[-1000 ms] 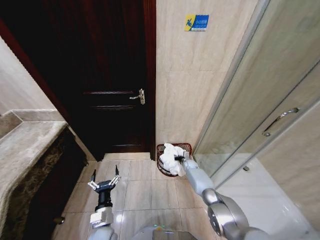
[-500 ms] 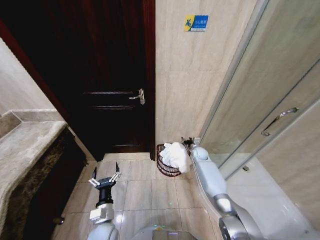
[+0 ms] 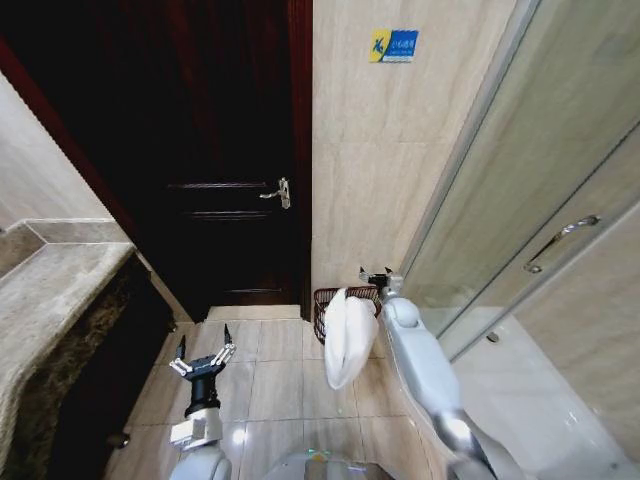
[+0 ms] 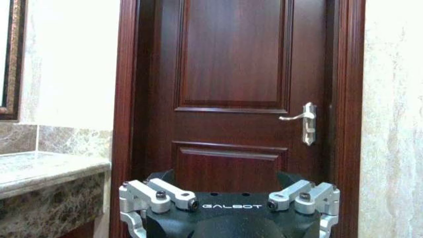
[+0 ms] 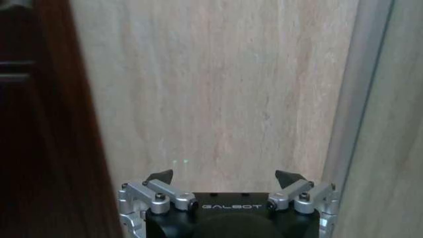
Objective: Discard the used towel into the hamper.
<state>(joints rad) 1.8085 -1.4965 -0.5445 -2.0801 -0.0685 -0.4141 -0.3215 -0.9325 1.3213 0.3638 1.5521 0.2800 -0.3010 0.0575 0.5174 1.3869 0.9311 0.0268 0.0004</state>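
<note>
Towel: now draped half outside the hamper (discard incomplete, we judge); right gripper risen, jaws spread empty; left gripper likewise open, idle.

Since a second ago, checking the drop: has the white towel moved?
Yes. The white towel slid from bunched atop the dark red-brown wire-mesh hamper to hanging down its front, toward the tiled floor.
</note>
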